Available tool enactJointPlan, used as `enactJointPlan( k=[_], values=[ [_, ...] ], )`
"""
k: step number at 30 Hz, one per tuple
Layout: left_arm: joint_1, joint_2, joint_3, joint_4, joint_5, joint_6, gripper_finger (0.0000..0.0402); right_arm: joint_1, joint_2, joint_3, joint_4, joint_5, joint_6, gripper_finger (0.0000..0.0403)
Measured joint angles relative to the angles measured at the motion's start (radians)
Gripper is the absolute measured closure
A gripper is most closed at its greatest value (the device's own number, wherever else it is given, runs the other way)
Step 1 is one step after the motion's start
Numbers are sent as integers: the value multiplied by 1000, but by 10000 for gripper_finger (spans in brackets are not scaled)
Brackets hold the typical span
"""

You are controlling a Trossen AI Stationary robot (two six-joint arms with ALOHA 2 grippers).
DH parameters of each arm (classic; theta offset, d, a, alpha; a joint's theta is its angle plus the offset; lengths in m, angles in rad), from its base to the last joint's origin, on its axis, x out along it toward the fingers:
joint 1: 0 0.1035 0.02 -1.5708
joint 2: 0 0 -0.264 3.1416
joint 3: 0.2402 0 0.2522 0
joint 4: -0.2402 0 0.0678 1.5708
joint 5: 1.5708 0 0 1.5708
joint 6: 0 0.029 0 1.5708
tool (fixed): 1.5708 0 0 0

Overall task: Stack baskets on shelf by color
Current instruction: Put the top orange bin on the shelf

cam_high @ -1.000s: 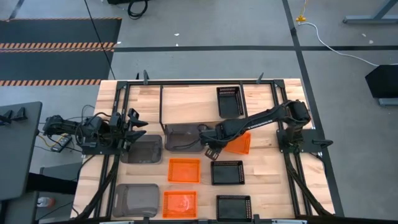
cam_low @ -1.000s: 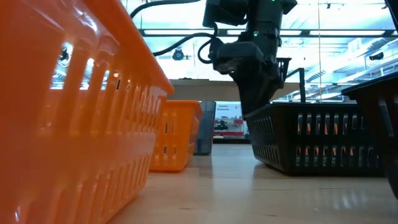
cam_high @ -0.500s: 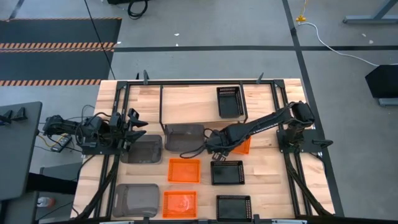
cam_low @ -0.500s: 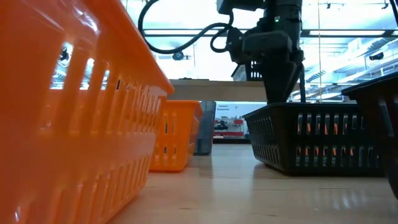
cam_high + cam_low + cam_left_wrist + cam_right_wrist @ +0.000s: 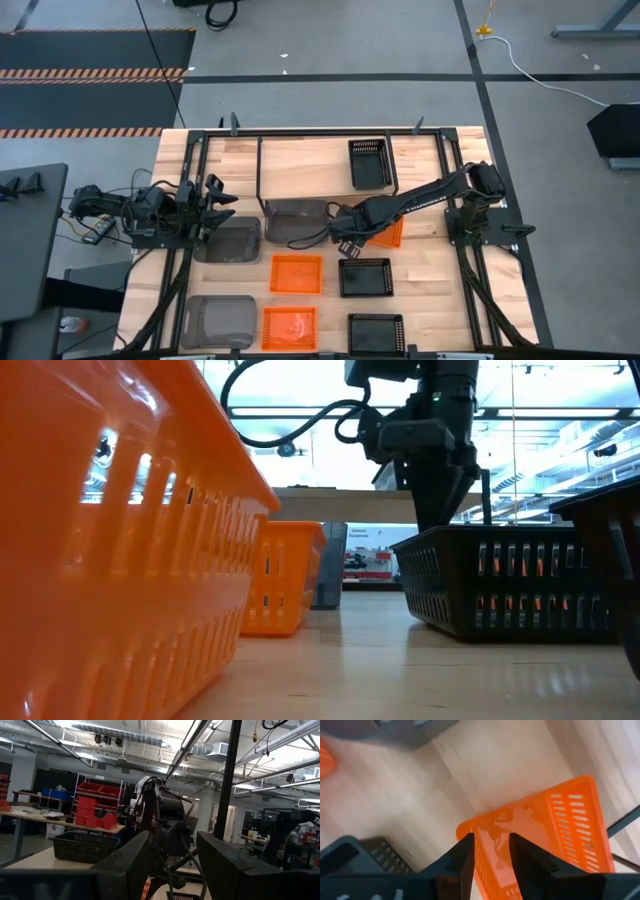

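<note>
The right gripper [image 5: 490, 851] hung over an orange basket [image 5: 555, 835], its parted jaws astride the near rim. The left gripper [image 5: 215, 206] waited beside a grey basket [image 5: 228, 241], jaws released.

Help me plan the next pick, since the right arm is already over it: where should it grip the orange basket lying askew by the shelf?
Probably the orange basket's short end wall nearest the right gripper, coming down from above. In the right wrist view the open fingers already straddle that rim, one inside and one outside. The wall is thin and upright, so it suits a pinch.
</note>
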Motion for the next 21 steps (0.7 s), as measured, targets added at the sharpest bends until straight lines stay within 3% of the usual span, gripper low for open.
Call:
enactJointPlan(
  k=[11,21],
  values=[
    [0,0,0,-2,0,4,230,1,1,0,9,6,-34,272],
    [0,0,0,-9,0,4,230,-21,1,0,8,55,-40,233]
  ],
)
